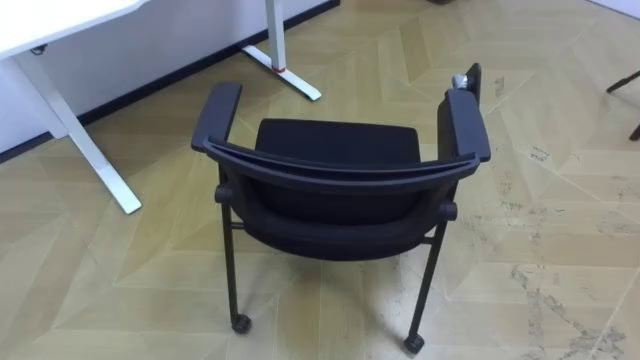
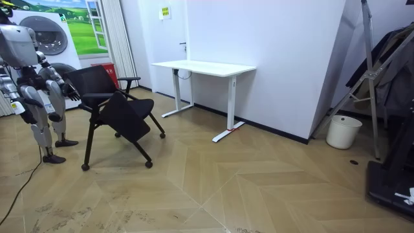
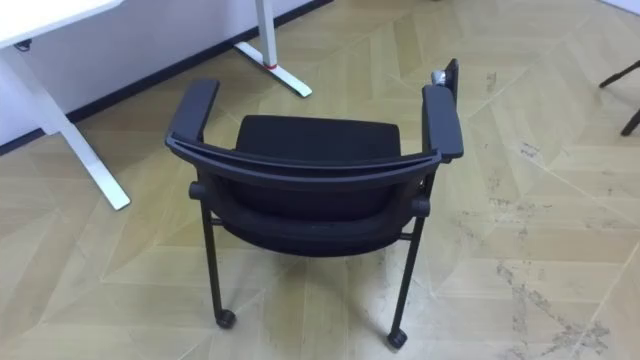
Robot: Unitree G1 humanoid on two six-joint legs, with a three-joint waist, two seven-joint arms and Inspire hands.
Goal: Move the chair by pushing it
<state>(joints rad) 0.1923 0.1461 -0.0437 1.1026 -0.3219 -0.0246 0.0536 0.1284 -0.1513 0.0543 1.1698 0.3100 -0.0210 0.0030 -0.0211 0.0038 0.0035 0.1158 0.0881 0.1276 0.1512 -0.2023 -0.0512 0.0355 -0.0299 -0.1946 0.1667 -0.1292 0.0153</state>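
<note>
A black chair (image 1: 338, 150) with armrests and castors stands on the wooden floor right in front of me, its curved backrest (image 3: 300, 165) nearest me and its seat facing away. In the room view I stand at the room view's left, just behind the chair (image 2: 116, 107). One of my hands (image 2: 72, 93) is held forward close to the backrest; I cannot tell whether it touches, but its fingers are wide open.
A white desk (image 2: 204, 66) stands by the wall, and its legs (image 1: 95, 155) and foot (image 3: 275, 68) are ahead to my left. A white bin (image 2: 343, 131) and a dark rack (image 2: 388, 77) are at the room view's right. Dark furniture legs (image 1: 625, 85) show ahead on my right.
</note>
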